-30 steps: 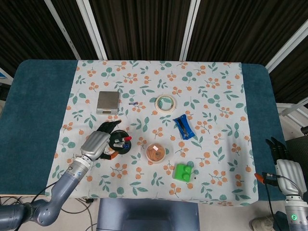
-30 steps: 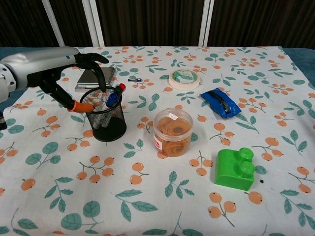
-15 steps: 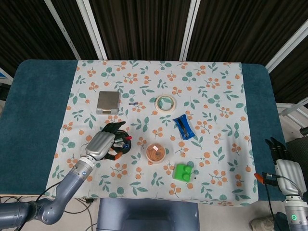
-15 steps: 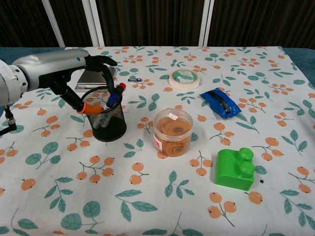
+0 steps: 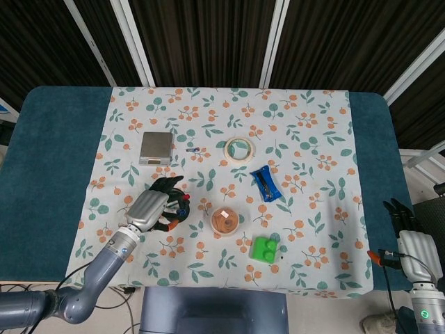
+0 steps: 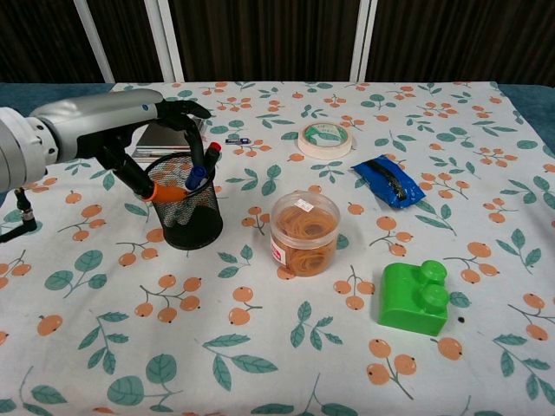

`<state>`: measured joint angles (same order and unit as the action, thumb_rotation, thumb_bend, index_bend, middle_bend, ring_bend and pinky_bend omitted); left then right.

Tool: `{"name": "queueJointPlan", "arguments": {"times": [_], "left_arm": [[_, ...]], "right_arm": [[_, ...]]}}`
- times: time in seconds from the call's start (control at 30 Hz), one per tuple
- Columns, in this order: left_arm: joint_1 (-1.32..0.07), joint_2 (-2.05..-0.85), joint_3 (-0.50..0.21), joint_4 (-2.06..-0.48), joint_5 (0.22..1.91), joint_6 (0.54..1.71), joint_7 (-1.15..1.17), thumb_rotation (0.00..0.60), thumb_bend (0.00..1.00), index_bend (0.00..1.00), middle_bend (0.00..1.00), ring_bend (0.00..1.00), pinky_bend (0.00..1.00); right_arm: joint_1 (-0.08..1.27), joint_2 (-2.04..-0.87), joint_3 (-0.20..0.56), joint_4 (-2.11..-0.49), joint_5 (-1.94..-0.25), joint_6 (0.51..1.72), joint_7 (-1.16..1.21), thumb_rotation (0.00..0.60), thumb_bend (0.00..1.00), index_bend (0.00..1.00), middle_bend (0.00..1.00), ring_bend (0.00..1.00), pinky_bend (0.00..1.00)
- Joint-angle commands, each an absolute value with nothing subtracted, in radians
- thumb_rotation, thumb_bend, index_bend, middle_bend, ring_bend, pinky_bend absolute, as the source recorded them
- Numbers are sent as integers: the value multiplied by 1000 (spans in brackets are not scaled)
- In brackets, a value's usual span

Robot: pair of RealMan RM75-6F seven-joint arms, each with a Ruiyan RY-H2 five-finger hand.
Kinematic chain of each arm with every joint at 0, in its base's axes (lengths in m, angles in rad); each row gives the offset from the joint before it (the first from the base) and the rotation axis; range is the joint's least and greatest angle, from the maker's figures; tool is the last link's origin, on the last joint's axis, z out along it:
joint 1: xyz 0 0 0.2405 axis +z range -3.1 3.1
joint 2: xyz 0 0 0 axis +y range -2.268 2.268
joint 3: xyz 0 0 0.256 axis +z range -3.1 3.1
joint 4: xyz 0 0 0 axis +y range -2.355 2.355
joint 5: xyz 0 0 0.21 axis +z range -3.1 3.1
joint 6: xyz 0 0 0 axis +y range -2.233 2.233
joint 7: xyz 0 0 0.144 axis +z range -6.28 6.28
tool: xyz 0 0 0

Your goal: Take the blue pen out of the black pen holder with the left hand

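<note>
The black mesh pen holder stands on the left of the floral cloth, also in the head view. A blue pen and a red-capped pen lean out of it to the right. My left hand hovers over the holder from the left, fingers spread. Its dark fingers arch down towards the pen tops, and the orange-tipped thumb sits at the holder's rim. I see no pen held. From above, the left hand covers the left part of the holder. My right hand hangs off the table's right edge, holding nothing.
A clear tub of rubber bands stands just right of the holder. A green block, a blue pouch, a tape roll and a small scale lie around on the cloth.
My left hand has moved right and farther over the holder; its fingers now reach above the pens and the thumb tip is at the rim. The right hand has not moved.
</note>
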<state>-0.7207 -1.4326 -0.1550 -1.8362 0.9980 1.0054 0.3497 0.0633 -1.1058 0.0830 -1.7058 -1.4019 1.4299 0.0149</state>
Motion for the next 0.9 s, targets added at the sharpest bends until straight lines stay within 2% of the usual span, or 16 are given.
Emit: {"name": "queueJointPlan", "arguments": {"times": [0.03,0.9], "left_arm": [[-723,-1434,-154,-1836,995,1006,351,600,318,476,13,0,0],[-737,-1423,-146,-1843,957,1014,364,600,322,505,14,0,0]], "right_arm": [[63,-1106,83,-1706,-1402,1430,15,600,129,75,0,42,169],[64,-1102,83,-1713,-1393,1420,18,600,129,74,0,42,169]]}}
